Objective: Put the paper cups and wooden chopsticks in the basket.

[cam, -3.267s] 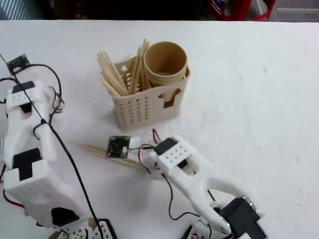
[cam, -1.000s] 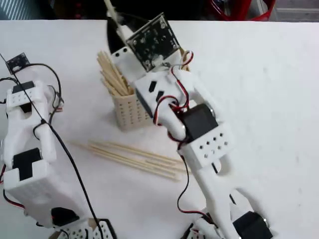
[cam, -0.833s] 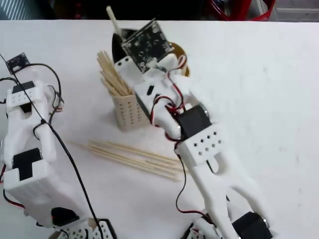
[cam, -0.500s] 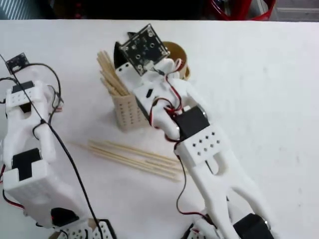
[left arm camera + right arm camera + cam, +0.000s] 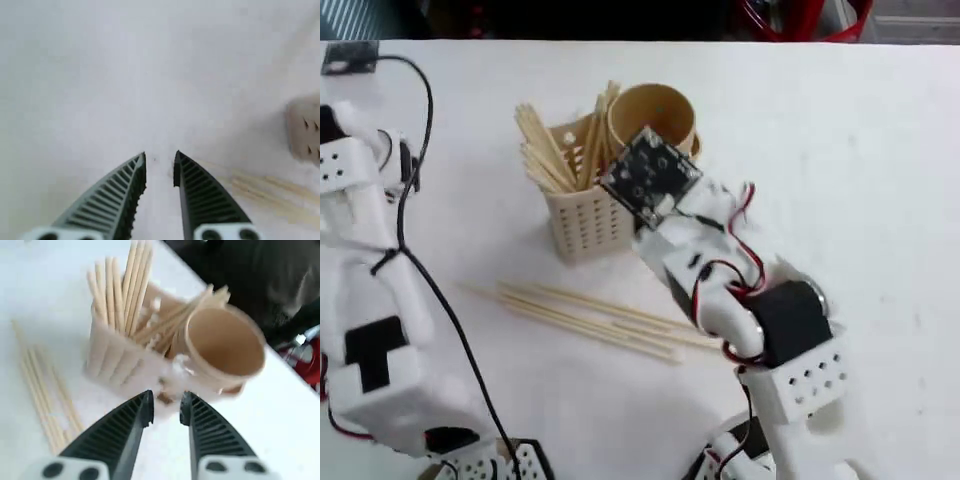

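Several wooden chopsticks (image 5: 590, 315) lay loose on the table (image 5: 840, 150) just in front of the basket (image 5: 590, 225), where the paper cups (image 5: 653, 125) and other sticks already stood. They looked light, stiff, thin and a little slippery, so I would pinch one across its middle. The right gripper (image 5: 166, 402) near the basket and the left gripper (image 5: 159, 162) over the table each had jaws slightly apart, grasping nothing, and no brand or writing could be read.
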{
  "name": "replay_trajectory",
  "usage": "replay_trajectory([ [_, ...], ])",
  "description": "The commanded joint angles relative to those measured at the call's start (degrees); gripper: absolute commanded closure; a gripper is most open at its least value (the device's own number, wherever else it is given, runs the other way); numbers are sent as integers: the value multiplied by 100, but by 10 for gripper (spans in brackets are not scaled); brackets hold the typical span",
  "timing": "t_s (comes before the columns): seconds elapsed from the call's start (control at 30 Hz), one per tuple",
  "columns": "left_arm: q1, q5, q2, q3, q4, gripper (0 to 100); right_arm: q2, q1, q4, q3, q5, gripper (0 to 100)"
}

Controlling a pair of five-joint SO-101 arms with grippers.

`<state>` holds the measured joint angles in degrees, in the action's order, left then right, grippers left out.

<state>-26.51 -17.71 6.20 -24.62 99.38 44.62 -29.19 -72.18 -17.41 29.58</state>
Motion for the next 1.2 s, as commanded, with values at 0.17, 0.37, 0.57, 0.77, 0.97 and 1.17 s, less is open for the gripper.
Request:
replay_trajectory([
  [0.17,1174,-3262,-1921,2092,316,892,1385,2413,-796,-2945,211,904],
  [0.37,2774,-4264,-3275,4387,229,892,2299,3916,145,-4844,510,904],
  [0.57,4479,-3569,-3582,5582,-1029,891,2352,4215,752,-5802,826,904],
  [0.77,5059,-2866,-3530,6585,-3473,891,2352,4453,1147,-6382,695,905],
  [0.97,5112,-3147,-2466,6673,-4123,887,2352,4637,1411,-6611,695,905],
  [1.17,5147,-3305,-901,6048,-4167,839,2123,4637,1569,-6620,695,905],
])
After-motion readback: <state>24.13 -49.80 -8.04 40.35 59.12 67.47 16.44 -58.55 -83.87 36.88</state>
